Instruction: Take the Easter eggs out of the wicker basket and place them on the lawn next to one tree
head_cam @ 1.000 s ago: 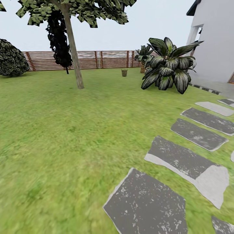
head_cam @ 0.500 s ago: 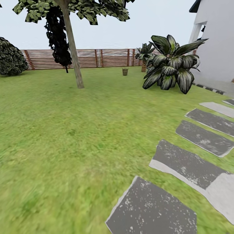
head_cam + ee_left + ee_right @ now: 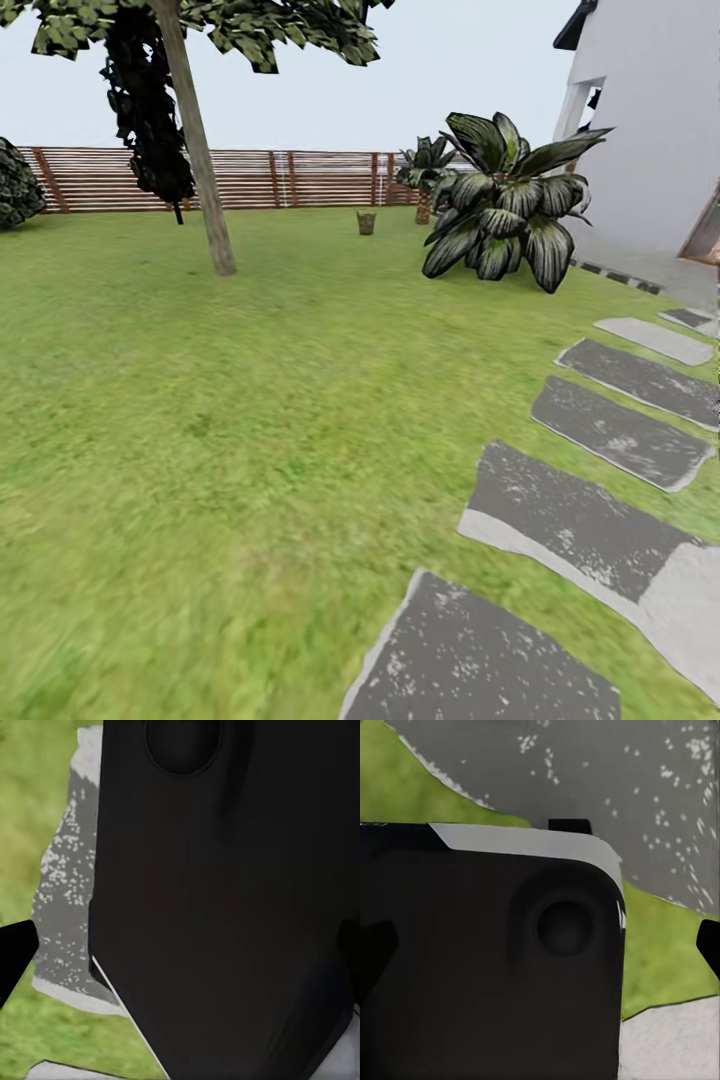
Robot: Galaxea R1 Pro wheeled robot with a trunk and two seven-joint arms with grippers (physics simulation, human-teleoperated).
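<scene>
- Stretching across most of the head view, the lawn point(image 3: 200, 430) runs from the near foreground back to a brown slatted fence point(image 3: 300, 178) at the far edge of the garden.
- Far off on the grass, close to the fence, the wicker basket point(image 3: 366, 222) stands upright as a small brown shape; it is too small to tell what lies inside it, and the Easter eggs cannot be made out.
- To the left of the basket and somewhat nearer, the tree point(image 3: 197, 150) rises from the grass with a straight pale trunk that leans slightly, its leafy crown cut off by the upper edge.
- A large plant with broad, dark, pale-striped leaves point(image 3: 505, 210) sits to the right of the basket, near a white house wall point(image 3: 650, 130).
- Grey stepping stones point(image 3: 590, 510) run in a row along the right side of the grass, from the near corner toward the house.
- The left wrist view is mostly blocked by a dark robot body point(image 3: 225, 907), with grass and a grey stone beside it; whether the left gripper is spread or closed cannot be told.
- The right wrist view shows another dark body part point(image 3: 487, 960) over stone and grass; the right gripper's state cannot be told either.
</scene>
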